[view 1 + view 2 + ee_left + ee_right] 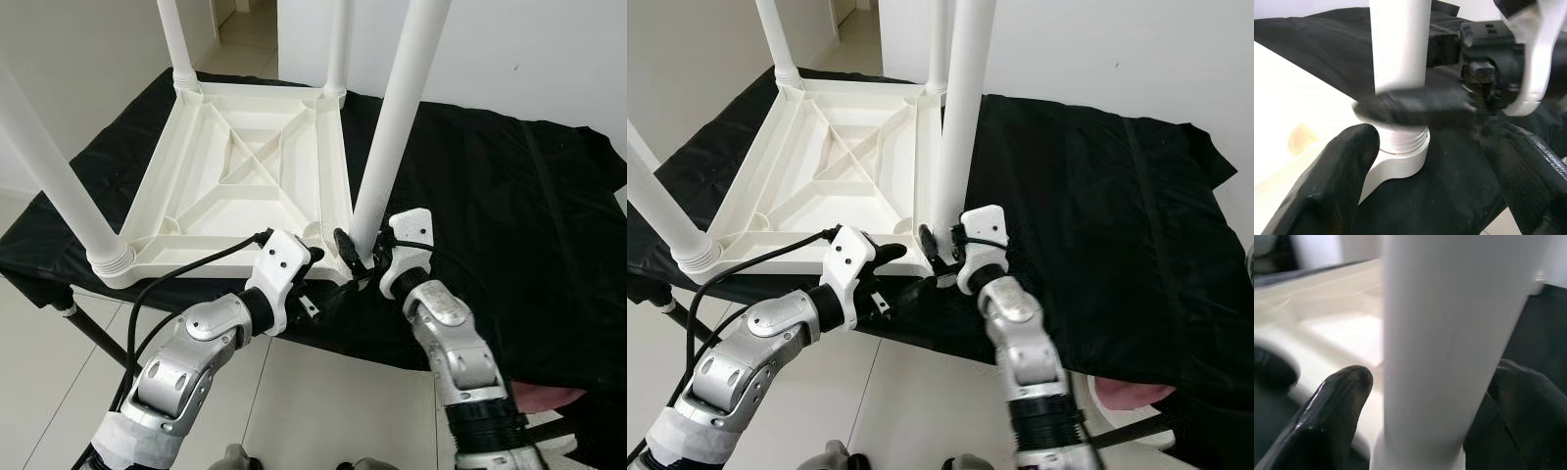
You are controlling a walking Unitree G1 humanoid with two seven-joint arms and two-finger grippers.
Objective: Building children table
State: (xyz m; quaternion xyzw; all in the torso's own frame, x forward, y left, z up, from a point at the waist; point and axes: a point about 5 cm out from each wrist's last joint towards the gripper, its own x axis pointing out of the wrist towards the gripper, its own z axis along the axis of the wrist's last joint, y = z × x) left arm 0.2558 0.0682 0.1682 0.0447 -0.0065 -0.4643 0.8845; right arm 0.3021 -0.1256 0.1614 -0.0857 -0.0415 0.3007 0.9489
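Note:
A white plastic children's table (245, 166) lies upside down on a black cloth (490, 196). Its near-right leg (392, 127) stands upright in the corner socket (1400, 156). My right gripper (361, 257) is open around this leg just above the socket, with a black finger (1327, 416) on each side of the white tube (1449, 333). My left gripper (315, 284) is open at the same corner. Its fingers (1327, 191) are spread wide beside the socket, and I cannot tell whether they touch it.
Three more legs stand upright: near-left (54, 166), far-left (176, 39) and far-right (338, 44). The cloth-covered stand ends close in front of me, over pale floor tiles (323, 401). A black cable (186, 269) runs along my left arm. Something pink (549, 397) lies low right.

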